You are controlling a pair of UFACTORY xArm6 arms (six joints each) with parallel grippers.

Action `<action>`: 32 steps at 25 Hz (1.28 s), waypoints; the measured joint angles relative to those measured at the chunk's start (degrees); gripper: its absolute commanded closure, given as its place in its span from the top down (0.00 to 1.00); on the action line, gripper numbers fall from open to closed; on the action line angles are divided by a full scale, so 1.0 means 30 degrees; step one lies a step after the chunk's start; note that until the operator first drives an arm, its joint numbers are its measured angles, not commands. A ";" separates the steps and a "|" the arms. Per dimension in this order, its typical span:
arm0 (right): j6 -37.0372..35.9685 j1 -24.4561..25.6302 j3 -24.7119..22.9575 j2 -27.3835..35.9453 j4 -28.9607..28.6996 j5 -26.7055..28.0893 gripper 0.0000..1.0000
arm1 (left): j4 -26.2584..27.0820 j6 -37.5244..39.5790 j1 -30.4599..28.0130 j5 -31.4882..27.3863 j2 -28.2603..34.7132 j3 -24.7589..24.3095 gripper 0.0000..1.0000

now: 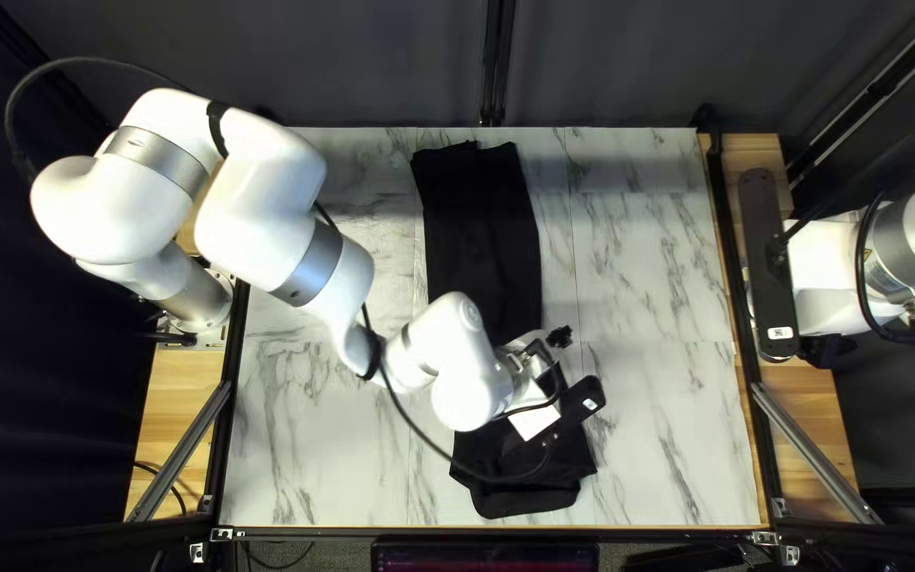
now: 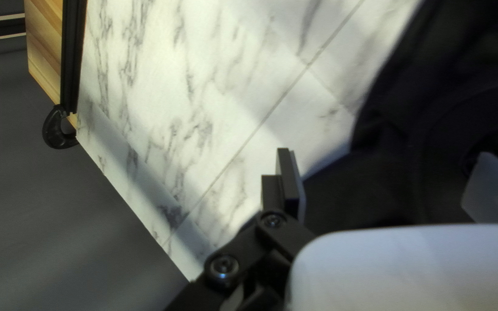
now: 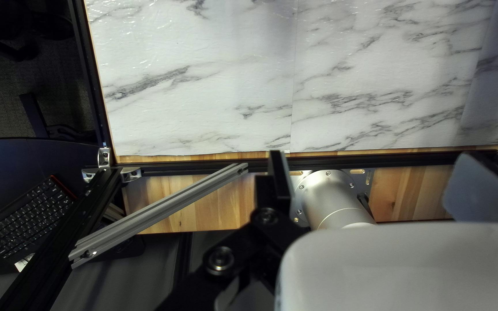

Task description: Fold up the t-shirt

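The black t-shirt lies as a long narrow strip from the table's far edge to near its front edge. My left gripper, fingertips hidden, is over its near part in the top left view. In the left wrist view the black cloth spreads under and ahead of my left gripper, which is open; whether its fingertips touch cloth, I cannot tell. My right gripper is off the table's right side, mostly covered by its mount. Seen from its wrist, the right gripper stands open with nothing between its fingers.
Marble-patterned tabletop shows on both sides of the shirt. My left arm reaches across the table's left half. Black rails and a slanted metal strut border the right side. A clamp grips a table corner.
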State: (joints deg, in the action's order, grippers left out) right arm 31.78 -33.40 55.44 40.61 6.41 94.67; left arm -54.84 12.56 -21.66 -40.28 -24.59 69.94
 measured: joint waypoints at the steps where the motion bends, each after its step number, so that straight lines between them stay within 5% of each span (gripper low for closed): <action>1: 0.0000 0.0000 0.0000 0.0000 0.0000 0.0000 1.00 | -0.0055 0.0223 -0.0019 0.0027 -0.0129 0.0008 1.00; 10: 0.0000 0.0000 0.0000 0.0000 0.0000 0.0000 1.00 | 0.0467 0.0386 -0.0275 -0.0719 -0.0917 0.0907 1.00; 20: 0.0000 0.0000 0.0000 0.0000 0.0000 0.0000 1.00 | 0.0639 0.0744 -0.0714 -0.1646 -0.0199 -0.0023 1.00; 32: 0.0000 0.0000 0.0000 0.0000 0.0000 0.0000 1.00 | -0.0155 0.1798 0.0015 -0.0449 -0.0765 -0.0093 1.00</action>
State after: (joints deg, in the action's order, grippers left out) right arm 31.78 -33.40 55.44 40.61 6.41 94.67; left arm -55.31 17.96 -21.61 -41.63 -26.88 69.66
